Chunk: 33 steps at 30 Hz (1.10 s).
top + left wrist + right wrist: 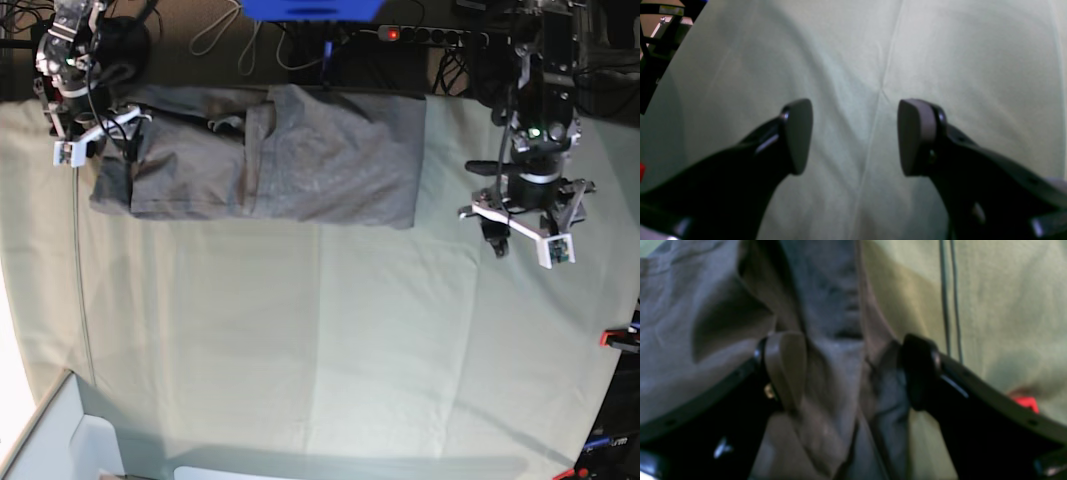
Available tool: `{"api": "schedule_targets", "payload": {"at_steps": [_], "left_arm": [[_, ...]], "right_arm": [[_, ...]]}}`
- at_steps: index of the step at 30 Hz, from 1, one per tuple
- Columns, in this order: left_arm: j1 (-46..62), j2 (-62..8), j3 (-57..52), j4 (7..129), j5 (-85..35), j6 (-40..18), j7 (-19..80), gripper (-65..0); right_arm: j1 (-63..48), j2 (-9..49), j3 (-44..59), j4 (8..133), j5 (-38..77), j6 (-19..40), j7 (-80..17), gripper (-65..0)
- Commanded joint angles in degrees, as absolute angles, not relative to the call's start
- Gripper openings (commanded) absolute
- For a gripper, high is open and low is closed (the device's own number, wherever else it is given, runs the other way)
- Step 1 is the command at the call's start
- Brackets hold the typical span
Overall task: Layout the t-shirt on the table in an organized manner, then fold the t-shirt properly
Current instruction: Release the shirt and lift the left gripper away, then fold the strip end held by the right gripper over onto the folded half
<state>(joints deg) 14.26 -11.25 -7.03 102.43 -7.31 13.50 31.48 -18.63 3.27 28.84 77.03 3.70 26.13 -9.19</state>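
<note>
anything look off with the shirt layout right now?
Yes. The t-shirt lies bunched and creased along the table's far edge, not spread flat. The right gripper straddles a ridge of it, jaws open.

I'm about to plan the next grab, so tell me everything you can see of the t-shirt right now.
The t-shirt is plain dark grey, soft and creased like cotton. It lies crumpled and partly doubled over in a rough wide band along the far edge of the table, resting on its pale cloth. Overlapping layers form a ridge near the middle; the near edge runs fairly straight. The right claw stands open astride a bunched fold at one end. The left claw is apart from it, over bare cloth.
</note>
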Motion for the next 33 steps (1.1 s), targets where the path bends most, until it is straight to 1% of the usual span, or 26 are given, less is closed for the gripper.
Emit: {"api": "schedule_targets", "payload": {"at_steps": [1, 5, 9, 12, 13, 14, 16, 19, 21, 22, 26, 30, 33], "left_arm": [[13.85, -11.47, -7.08, 103.34, -6.99, 13.58, 30.11, -26.1], [13.93, -11.65, -7.16, 103.43, -6.99, 13.58, 30.11, -26.1], [14.02, -11.65, -7.25, 103.43, -6.99, 13.58, 30.20, -26.1], [14.46, -11.65, -7.25, 103.78, -6.99, 13.58, 30.11, -26.1], [14.46, -11.65, -7.25, 103.87, -6.90, 13.58, 30.11, -26.1], [14.46, -11.65, -7.25, 103.87, -6.73, 13.58, 30.11, -26.1], [14.37, -11.65, -7.34, 103.87, -6.55, 13.58, 30.11, -26.1], [14.37, -11.74, -7.96, 103.96, -6.55, 13.58, 30.11, -26.1], [14.46, -11.74, -9.27, 104.66, -6.90, 13.58, 30.20, -26.1], [14.46, -11.65, -9.71, 105.01, -6.90, 13.58, 30.37, -26.1], [14.46, -11.65, -10.77, 106.51, -6.90, 13.58, 30.46, -26.1], [14.64, -11.65, -12.26, 107.38, -6.90, 13.58, 30.55, -26.1], [14.64, -11.65, -13.85, 107.38, -6.90, 13.58, 30.55, -26.1]], "right_arm": [[-18.42, 3.91, 29.05, 76.88, 4.09, 26.68, -8.31, -23.8], [-17.71, 4.09, 28.97, 74.07, 4.09, 26.68, -8.31, -23.8], [-17.71, 3.74, 28.70, 73.98, 4.09, 26.68, -8.31, -24.1], [-17.98, 3.82, 25.71, 73.98, 4.09, 26.68, -8.31, -24.7], [-18.77, 3.91, 24.48, 74.07, 4.09, 26.68, -8.31, -26.0], [-19.12, 4.00, 23.16, 74.15, 4.09, 26.68, -8.31, -28.5], [-19.56, 4.09, 20.97, 74.15, 4.09, 26.68, -8.31, -36.1], [-19.82, 4.09, 19.38, 74.15, 4.09, 26.68, -8.31, -50.6], [-19.82, 3.91, 19.21, 74.15, 4.09, 26.68, -8.31, -62.1], [-19.82, 3.91, 19.21, 74.15, 4.09, 26.68, -8.31, -65.0], [-20.44, 3.82, 19.74, 77.23, 4.18, 26.68, -8.31, -65.0], [-24.04, 3.12, 19.38, 87.34, 4.53, 26.68, -8.31, -65.0], [-26.33, 0.57, 19.21, 95.16, 4.26, 26.68, -8.31, -65.0]]}}
